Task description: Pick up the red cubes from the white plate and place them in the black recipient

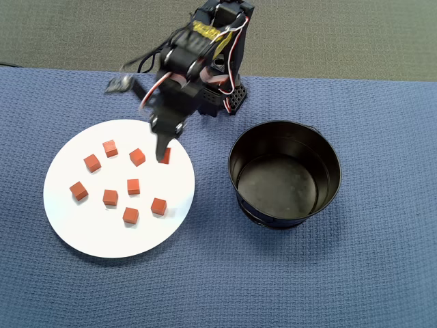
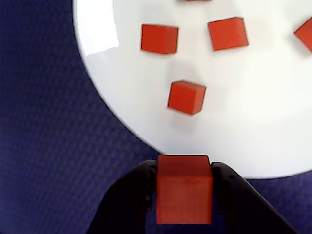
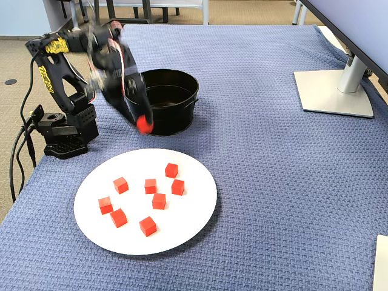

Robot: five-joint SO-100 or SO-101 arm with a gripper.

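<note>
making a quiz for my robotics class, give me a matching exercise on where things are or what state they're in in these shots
Things:
1. two-finger black gripper
2. large round glossy white plate
3. round deep black metal pot
4. flat grey monitor stand

Places or states:
A. empty, nothing inside it
B. on the blue cloth at the far right of the fixed view
C. shut on one small orange-red cube, lifted above the plate's edge
D. holds eight loose orange-red cubes

Pairs: 1-C, 2-D, 3-A, 4-B

A blue woven cloth point(image 3: 273, 182) covers the table, a monitor stand point(image 3: 334, 91) on it, carpet point(image 1: 102, 31) beyond.
</note>
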